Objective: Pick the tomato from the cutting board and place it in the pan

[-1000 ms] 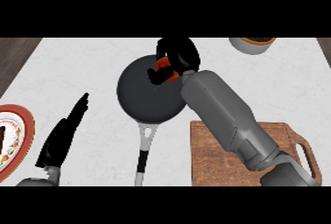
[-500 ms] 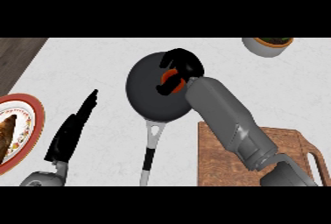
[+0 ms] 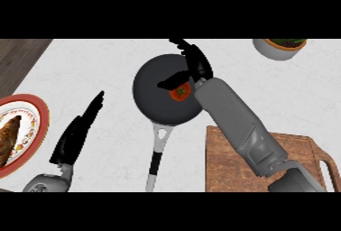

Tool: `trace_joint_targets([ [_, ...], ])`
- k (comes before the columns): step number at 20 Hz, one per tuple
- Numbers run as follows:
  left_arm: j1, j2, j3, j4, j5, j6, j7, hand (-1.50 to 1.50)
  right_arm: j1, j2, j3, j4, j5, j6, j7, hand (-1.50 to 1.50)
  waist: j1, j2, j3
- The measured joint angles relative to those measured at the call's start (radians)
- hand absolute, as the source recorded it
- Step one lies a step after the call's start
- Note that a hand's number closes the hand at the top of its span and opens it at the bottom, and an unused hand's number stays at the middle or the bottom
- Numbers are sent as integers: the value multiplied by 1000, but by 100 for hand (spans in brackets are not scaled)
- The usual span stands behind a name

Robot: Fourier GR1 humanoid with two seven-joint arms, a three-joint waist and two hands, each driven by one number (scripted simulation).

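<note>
The red tomato (image 3: 180,93) lies inside the dark round pan (image 3: 154,100), near the pan's right rim. My right hand (image 3: 195,63) is over the pan's far right edge. Its fingers are stretched out away from me and its thumb points left just above the tomato, so the hand is open and not curled round the tomato. The wooden cutting board (image 3: 230,169) at the lower right has nothing visible on it and is partly covered by my right forearm. My left hand (image 3: 78,131) rests open at the lower left, fingers straight.
The pan's grey handle (image 3: 156,155) points toward me between the two arms. A red-rimmed plate (image 3: 39,113) with food sits at the left edge. A potted plant (image 3: 278,49) stands at the far right. Dark wood shows at the top left corner.
My right hand was curled round the tomato above the pan. Its fingers have since straightened, and the tomato now lies in the pan. The left hand stays at rest.
</note>
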Motion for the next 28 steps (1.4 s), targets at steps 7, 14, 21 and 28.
trace_joint_targets([
  [7,12,-1,15,3,0,11,5,0,-4,0,-101,19,-132,-187,-109,-150,-37,-8,0],
  [14,73,8,43,-15,0,28,-10,0,10,-38,-231,77,-212,-219,-262,-150,-102,-21,-1],
  [21,94,15,78,-13,7,27,-10,0,62,-152,-286,143,-224,-98,-438,-150,-141,-30,-1],
  [28,120,7,89,-42,-4,29,2,0,119,-291,-322,186,-227,54,-534,-150,-158,-36,-1],
])
